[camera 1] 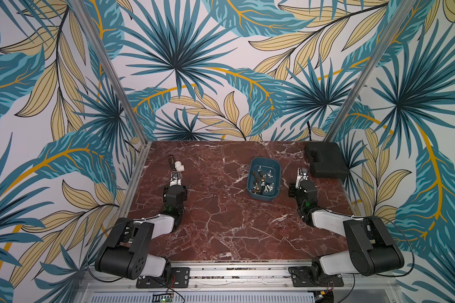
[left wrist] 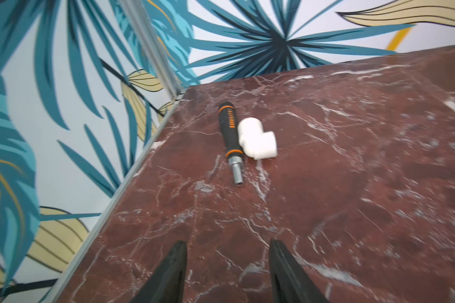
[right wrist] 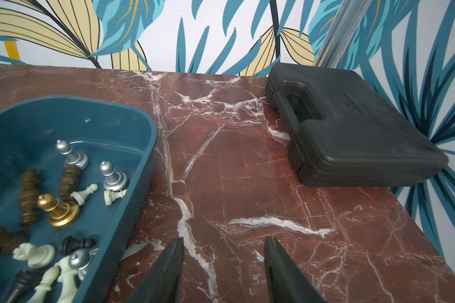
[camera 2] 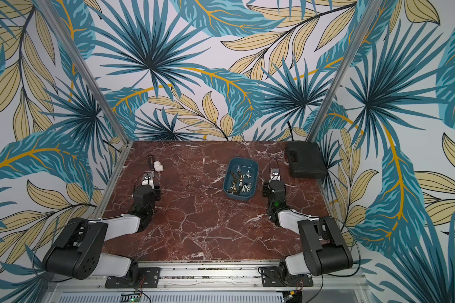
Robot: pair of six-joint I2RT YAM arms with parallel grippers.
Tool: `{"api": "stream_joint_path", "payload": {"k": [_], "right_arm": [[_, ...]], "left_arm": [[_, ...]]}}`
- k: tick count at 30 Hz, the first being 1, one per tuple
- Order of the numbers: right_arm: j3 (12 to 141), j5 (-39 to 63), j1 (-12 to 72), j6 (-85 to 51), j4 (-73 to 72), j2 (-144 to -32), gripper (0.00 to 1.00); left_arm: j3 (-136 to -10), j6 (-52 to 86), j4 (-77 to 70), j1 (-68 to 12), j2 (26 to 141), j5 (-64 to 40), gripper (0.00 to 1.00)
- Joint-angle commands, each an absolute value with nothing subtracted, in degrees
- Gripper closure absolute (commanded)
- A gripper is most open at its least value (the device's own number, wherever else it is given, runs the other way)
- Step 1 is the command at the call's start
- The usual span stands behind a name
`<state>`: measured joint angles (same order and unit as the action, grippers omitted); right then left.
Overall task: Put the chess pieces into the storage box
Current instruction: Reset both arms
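**Ana:** What was seen on the left side?

**Ben:** The left gripper (left wrist: 227,242) was seen low over the dark red marble table (camera 1: 221,223). Its two black jaws were held partly apart, and nothing was held between them. Just ahead of it, a black stick-shaped tool (left wrist: 230,133) with orange rings was laid flat. A white plastic pipe elbow (left wrist: 258,141) was touching its side. No chess piece was found there.

**Ana:** Where were the chess pieces, then?

**Ben:** The little chess pieces (right wrist: 58,210), in white, silver, gold, brown and black, were all seen inside the teal-blue plastic storage box (camera 1: 264,158). Some were stood up and many were tipped over. None could be found loose on the table in both top views.

**Ana:** Which arm was nearer to the box?

**Ben:** The right one. The right gripper (right wrist: 224,238) was placed just beside the box. The box lay on its left side, between the two arms. The long side of the box was pointed away from the robot, toward the back wall. The right jaws were parted too, and nothing was gripped.

**Ana:** What was farther right?

**Ben:** A flat black hard case (right wrist: 352,126) was set in the back corner, apart from the gripper.

**Ana:** What was there to be done next?

**Ben:** The job was judged to be as good as done, since no piece could be seen out on the table to be reached for.
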<state>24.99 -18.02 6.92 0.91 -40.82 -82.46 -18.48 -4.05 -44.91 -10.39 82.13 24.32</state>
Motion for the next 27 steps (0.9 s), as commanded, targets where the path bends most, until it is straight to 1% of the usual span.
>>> {"api": "stream_joint_path", "payload": {"k": [1, 2, 4, 5, 6, 7, 8, 9, 10, 11, 12, 14, 16, 17, 18, 19, 20, 21, 27], "right_arm": [[21.21, -10.53, 4.13, 0.94, -53.96, -86.48, 0.44], [21.03, -10.59, 3.83, 0.81, -56.51, -87.84, 0.43], [23.13, -10.46, 3.14, -1.29, -48.19, -85.39, 0.42], [23.37, -11.42, 3.00, -1.02, -49.54, -86.52, 0.41], [23.26, -11.26, 2.84, -1.09, -50.13, -86.79, 0.39], [23.36, -12.20, 2.81, -1.76, -49.02, -86.31, 0.33], [23.47, -12.88, 2.73, -2.25, -48.66, -86.13, 0.17], [23.38, -12.96, 2.72, -2.12, -49.13, -86.29, 0.05], [23.37, -12.97, 2.72, -2.11, -49.26, -86.33, 0.00], [23.42, -12.89, 2.72, -2.24, -48.85, -86.22, 0.00], [23.40, -12.84, 2.72, -2.20, -48.85, -86.18, 0.00], [23.30, -12.88, 2.72, -2.12, -49.10, -86.13, 0.00], [23.37, -12.92, 2.72, -2.12, -49.04, -86.18, 0.00], [23.30, -12.92, 2.72, -2.10, -49.08, -86.15, 0.00], [23.37, -12.93, 2.72, -2.12, -48.96, -86.13, 0.00], [23.29, -12.92, 2.72, -2.19, -49.04, -86.13, 0.00], [23.31, -12.92, 2.72, -2.15, -49.04, -86.13, 0.00], [23.29, -12.92, 2.72, -2.11, -49.04, -86.13, 0.00], [23.38, -12.92, 2.72, -2.04, -48.96, -86.13, 0.00]], "left_arm": [[-14.78, -8.50, -66.76, -9.28, 86.35, 15.92, 0.42], [-14.68, -8.52, -68.48, -9.14, 87.40, 16.23, 0.39], [-15.25, -7.17, -65.55, -8.18, 86.32, 15.11, 0.38], [-15.98, -6.63, -63.90, -7.47, 86.13, 14.12, 0.38], [-16.64, -6.09, -62.70, -6.79, 86.22, 13.45, 0.38], [-17.52, -4.96, -60.79, -5.79, 86.09, 12.93, 0.38], [-18.27, -3.60, -59.15, -4.58, 86.39, 11.96, 0.38], [-18.73, -2.56, -58.53, -3.45, 87.03, 10.49, 0.38], [-19.23, -1.62, -58.54, -2.20, 88.50, 8.58, 0.38], [-19.83, -1.43, -60.07, -1.44, 90.64, 7.34, 0.38], [-20.05, -1.06, -59.41, -1.04, 90.07, 6.30, 0.38], [-21.71, -0.48, -52.19, -0.71, 88.03, 5.80, 0.38], [-21.27, -0.17, -54.60, -0.53, 89.06, 6.14, 0.36], [-20.66, -0.37, -57.19, -0.54, 90.02, 6.15, 0.34], [-20.59, -0.38, -57.73, -0.57, 90.01, 6.54, 0.24], [-21.35, 0.22, -55.20, -0.41, 89.56, 7.37, 0.16], [-21.44, 0.77, -54.96, 0.14, 89.51, 6.79, 0.02], [-21.22, 1.04, -56.17, 0.67, 89.94, 5.96, 0.00], [-21.27, 1.08, -55.98, 0.79, 89.82, 5.89, 0.00]]}}
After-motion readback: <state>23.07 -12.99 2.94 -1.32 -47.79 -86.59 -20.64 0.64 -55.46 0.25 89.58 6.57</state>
